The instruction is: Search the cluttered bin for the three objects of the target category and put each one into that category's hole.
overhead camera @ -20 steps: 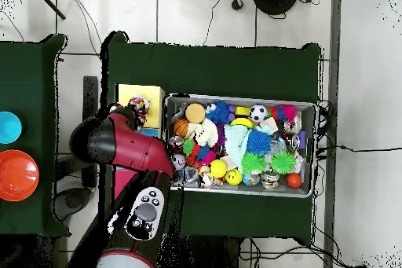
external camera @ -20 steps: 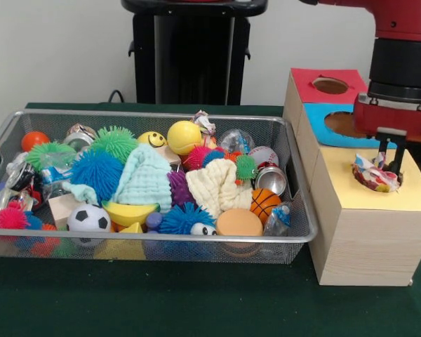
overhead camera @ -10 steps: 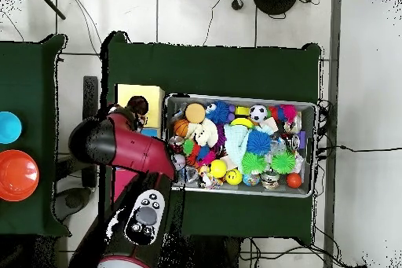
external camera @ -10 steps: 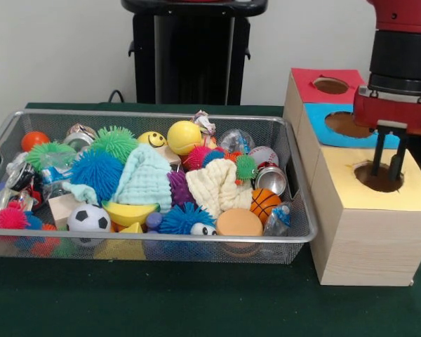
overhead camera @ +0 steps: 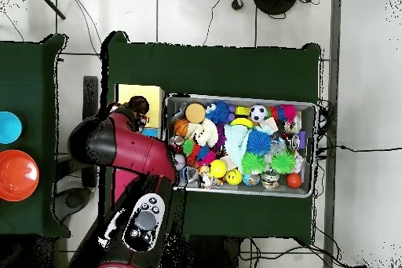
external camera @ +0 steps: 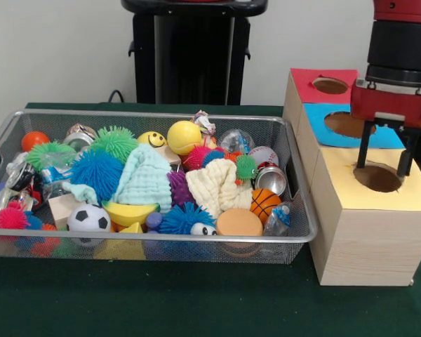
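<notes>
My gripper [external camera: 383, 168] hangs open and empty just above the round hole [external camera: 377, 178] in the yellow top of the wooden box [external camera: 365, 239]. Its two black fingers [external camera: 363, 147] straddle the hole without touching it. The blue hole [external camera: 345, 125] and red hole [external camera: 330, 86] lie behind it. The wire bin [external camera: 154, 114] to the left is packed with toys. A crumpled wrapper [external camera: 203, 123], a crushed can [external camera: 271, 180] and a clear crumpled bag [external camera: 235, 140] lie at its far right. In the overhead view the red arm [overhead camera: 118, 143] covers the gripper beside the yellow top [overhead camera: 140, 93].
The bin [overhead camera: 239, 145] holds spiky balls, a soccer ball [external camera: 88, 217], a basketball [external camera: 264, 203], cloths [external camera: 146, 179] and wooden blocks. Green cloth covers the table. On a separate table in the overhead view stand an orange bowl [overhead camera: 17, 174] and a blue bowl [overhead camera: 8, 126].
The gripper let go of a colourful crumpled wrapper over the yellow hole. The wrapper has dropped out of sight, and the gripper has risen a little.
</notes>
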`<control>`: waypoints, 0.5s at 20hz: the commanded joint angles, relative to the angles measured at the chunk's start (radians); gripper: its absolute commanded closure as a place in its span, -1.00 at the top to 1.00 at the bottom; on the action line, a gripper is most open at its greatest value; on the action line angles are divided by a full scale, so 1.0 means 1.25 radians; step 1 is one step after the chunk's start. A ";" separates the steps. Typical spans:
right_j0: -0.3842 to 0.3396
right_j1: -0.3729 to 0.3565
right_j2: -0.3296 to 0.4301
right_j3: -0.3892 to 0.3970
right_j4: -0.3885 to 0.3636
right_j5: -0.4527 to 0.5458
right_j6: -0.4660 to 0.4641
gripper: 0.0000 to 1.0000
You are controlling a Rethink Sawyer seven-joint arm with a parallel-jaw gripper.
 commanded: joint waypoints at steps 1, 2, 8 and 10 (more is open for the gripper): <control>0.010 0.010 0.032 0.039 -0.034 0.119 0.138 1.00; 0.010 0.009 0.030 0.038 -0.035 0.122 0.136 1.00; 0.025 0.016 0.003 0.028 -0.039 0.134 0.140 -1.00; 0.029 0.014 -0.007 0.020 -0.043 0.140 0.136 -1.00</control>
